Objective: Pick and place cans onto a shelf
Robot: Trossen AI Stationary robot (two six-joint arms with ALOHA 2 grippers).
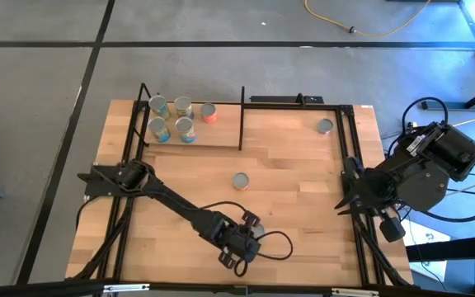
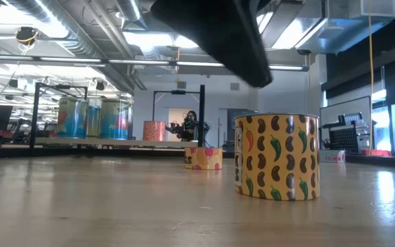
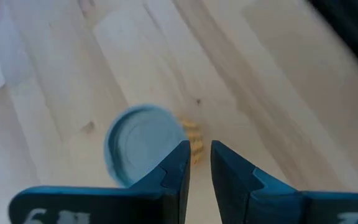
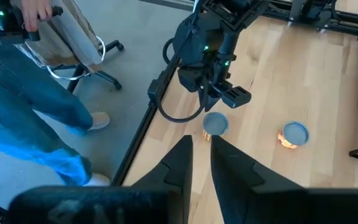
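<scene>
Right now the left gripper (image 1: 239,257) is hanging near the front edge of the table (image 1: 303,198), w/ its fingers (image 3: 178,168) pressed nearly together and holding nothing. One can (image 3: 143,151) is sitting just past those fingers in the left wrist view, upright w/ a round grey top and a yellow label.

Another can (image 1: 240,181) is standing alone mid-table, and a third can (image 1: 326,126) is standing near the back right corner.

Five cans (image 1: 175,118) are already standing on the shelf (image 1: 221,136) at the back left: four w/ blue labels and one orange-red.

Over at the right edge, the right gripper (image 1: 342,200) is waiting, its fingers (image 4: 178,163) close together, nothing between them.

A person in blue jeans (image 4: 23,106) is standing on the floor beside the table.
</scene>
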